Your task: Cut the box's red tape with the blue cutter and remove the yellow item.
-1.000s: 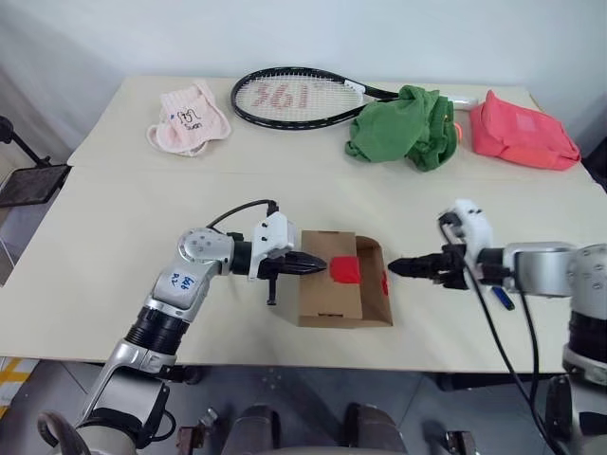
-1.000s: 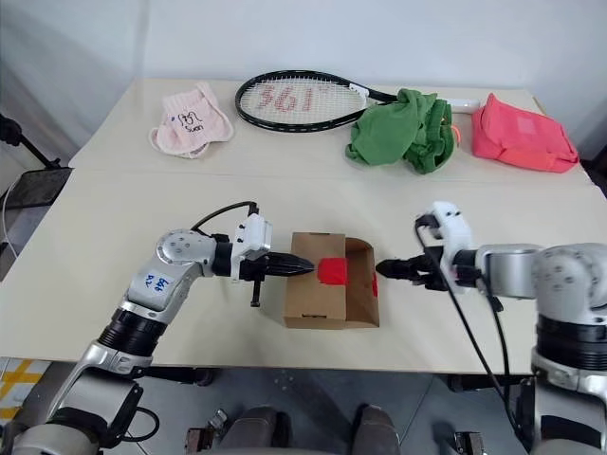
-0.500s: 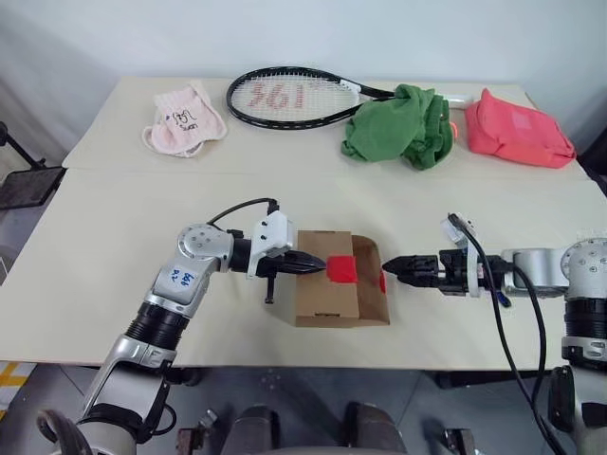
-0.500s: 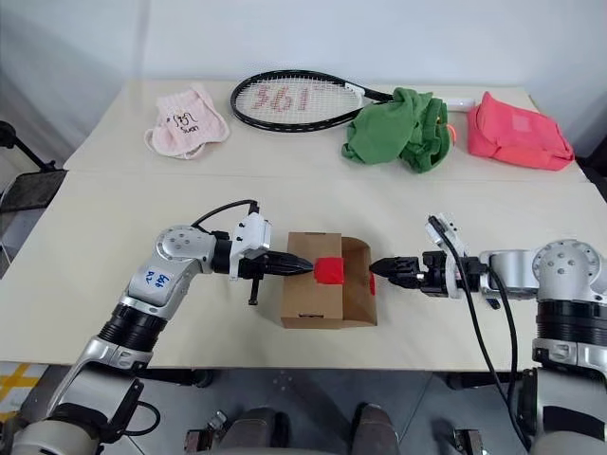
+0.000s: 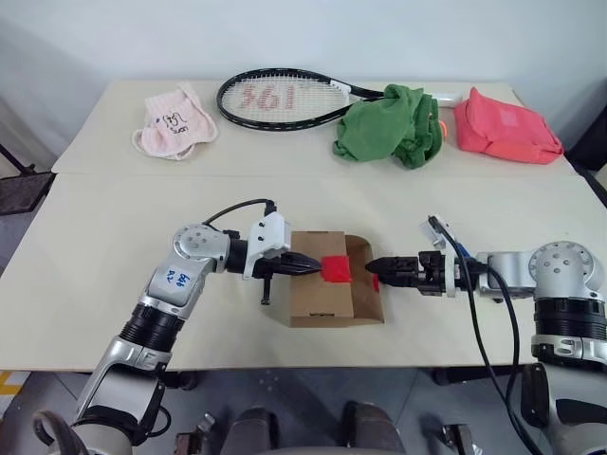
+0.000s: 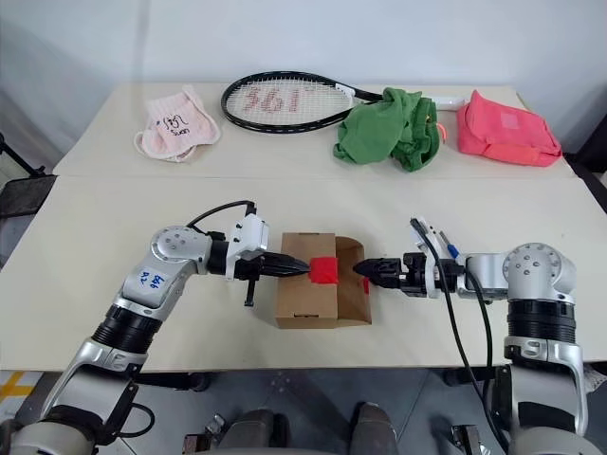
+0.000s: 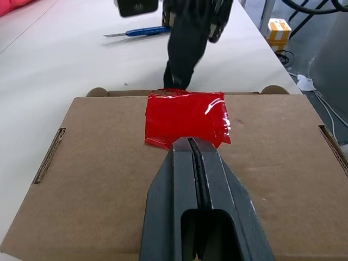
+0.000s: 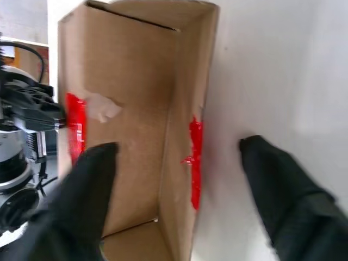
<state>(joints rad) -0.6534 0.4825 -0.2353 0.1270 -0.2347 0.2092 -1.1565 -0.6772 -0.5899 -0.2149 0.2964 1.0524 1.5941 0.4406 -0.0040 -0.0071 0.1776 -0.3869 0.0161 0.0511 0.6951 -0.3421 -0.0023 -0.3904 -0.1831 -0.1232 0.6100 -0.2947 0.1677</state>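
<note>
Pressing my closed left gripper (image 7: pixel 190 144) on the box (image 5: pixel 322 294) beside the red tape (image 7: pixel 186 118); my right gripper (image 8: pixel 179 163), fingers apart, straddles the open flap's edge.

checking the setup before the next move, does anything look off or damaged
The red tape is already split: one piece on the box top, a torn strip on its open flap. The blue cutter lies loose on the table.
</note>
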